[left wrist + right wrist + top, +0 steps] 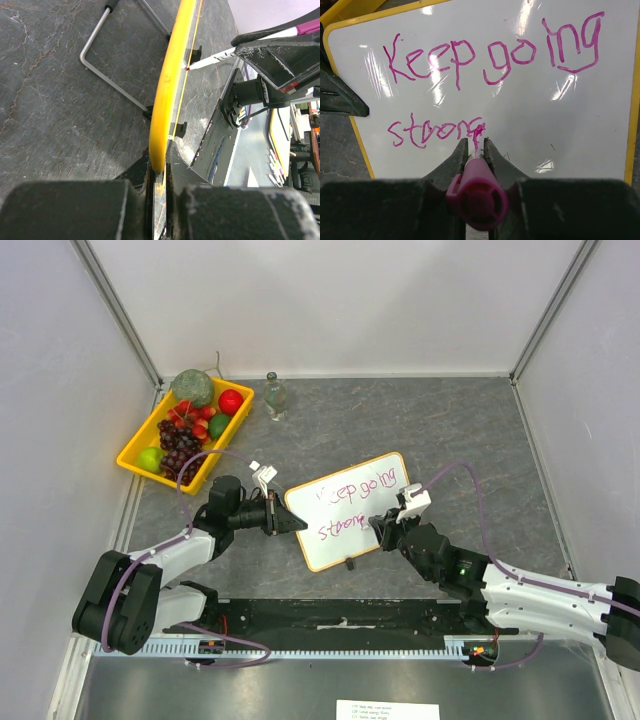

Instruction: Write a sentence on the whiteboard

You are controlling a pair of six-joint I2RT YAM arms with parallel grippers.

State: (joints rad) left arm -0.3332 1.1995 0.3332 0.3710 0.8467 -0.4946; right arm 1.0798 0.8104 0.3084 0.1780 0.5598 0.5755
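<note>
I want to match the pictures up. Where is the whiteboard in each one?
Top external: the whiteboard sits in the middle, tilted.
Left wrist: edge-on, a yellow strip up the middle.
Right wrist: it fills the upper picture, writing showing.
Shared landmark: the pink marker, tip on the board.

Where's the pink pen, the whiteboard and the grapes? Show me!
pink pen (477,192), right wrist view, on its round back end.
whiteboard (580,130), right wrist view, on the blank white part.
grapes (180,448), top view, middle of the dark bunch.
</note>
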